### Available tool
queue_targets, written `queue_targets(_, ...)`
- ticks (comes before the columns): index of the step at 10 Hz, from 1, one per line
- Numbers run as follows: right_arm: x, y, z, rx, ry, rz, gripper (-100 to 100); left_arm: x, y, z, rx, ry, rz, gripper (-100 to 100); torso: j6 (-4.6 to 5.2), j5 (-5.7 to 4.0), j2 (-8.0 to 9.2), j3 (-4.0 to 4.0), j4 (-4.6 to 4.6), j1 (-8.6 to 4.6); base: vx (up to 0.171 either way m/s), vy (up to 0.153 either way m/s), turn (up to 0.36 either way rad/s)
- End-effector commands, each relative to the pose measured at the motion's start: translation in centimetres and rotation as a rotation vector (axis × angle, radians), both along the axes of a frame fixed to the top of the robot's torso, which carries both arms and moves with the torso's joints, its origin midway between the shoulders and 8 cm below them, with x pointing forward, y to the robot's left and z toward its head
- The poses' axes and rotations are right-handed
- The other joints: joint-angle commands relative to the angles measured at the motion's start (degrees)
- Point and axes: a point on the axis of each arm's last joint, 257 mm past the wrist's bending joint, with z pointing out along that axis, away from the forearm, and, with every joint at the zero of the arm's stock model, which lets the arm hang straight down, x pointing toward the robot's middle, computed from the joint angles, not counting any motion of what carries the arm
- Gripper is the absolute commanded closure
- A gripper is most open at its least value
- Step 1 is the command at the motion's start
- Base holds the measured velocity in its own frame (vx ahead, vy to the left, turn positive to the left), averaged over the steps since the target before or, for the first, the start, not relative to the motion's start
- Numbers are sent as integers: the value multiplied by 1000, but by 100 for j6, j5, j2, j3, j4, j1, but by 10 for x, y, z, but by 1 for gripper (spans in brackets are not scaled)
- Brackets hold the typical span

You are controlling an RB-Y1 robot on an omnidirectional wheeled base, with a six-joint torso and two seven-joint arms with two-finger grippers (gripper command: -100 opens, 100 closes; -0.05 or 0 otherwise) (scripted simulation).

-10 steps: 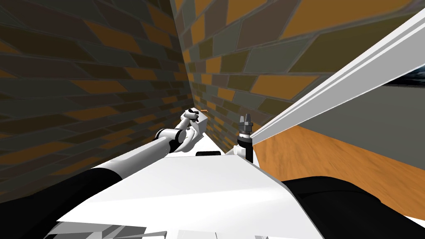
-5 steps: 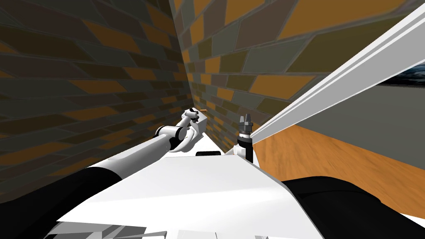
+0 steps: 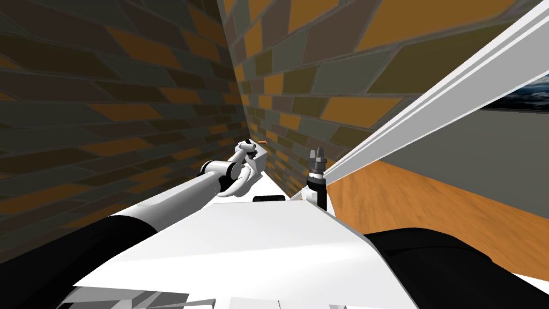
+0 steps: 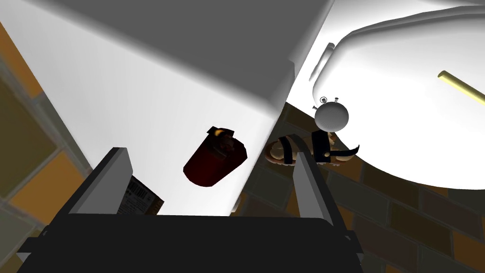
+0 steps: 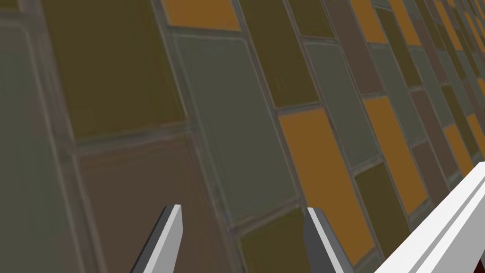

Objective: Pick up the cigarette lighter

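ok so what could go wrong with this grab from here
1. The dark red lighter lies close to the edge of the white surface. A glancing touch from the open left gripper might slide it over that edge.
2. The lighter lies at a slant between the fingers, so closing could twist it rather than pinch it.
3. A small barcoded item sits right beside one finger and may get clipped or dragged.

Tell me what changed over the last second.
The left arm crept slightly forward over the white ledge. Nothing was gripped or released. The left pincer is open around the lighter, which lies on the ledge untouched. The right pincer stayed raised and open.
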Motion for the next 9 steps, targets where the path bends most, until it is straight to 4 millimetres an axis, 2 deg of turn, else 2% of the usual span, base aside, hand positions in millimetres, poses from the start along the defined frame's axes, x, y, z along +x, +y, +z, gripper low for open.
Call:
queue_targets(1, 0, 0, 0, 0, 0, 0, 0, -2, 23, -3, -2, -3, 55, -100, 0, 0, 0, 0, 0, 0, -8, 33, -305)
queue_targets(2, 0, 0, 0, 0, 0, 0, 0, -4, 34, -5, -1, -4, 80, -100, 5, 2, 3, 1, 0, 10, -20, 66, -376)
queue_targets(4, 0, 0, 0, 0, 0, 0, 0, -4, 34, -5, -1, -4, 80, -100, -3, 5, 6, 4, 1, 21, -13, 32, -13)
queue_targets(6, 0, 0, 0, 0, 0, 0, 0, -8, 54, -9, -1, -5, 128, -100, 2, 2, 2, 1, 0, 6, -8, 16, -214)
queue_targets(7, 0, 0, 0, 0, 0, 0, 0, -8, 54, -9, -1, -5, 128, -100, 2, 2, 3, 2, 1, 9, -14, 30, -71)
queue_targets(9, 0, 0, 0, 0, 0, 0, 0, -13, 73, -13, -1, -4, 172, -100, 0, 3, 3, 2, 1, 13, -13, 35, -178)
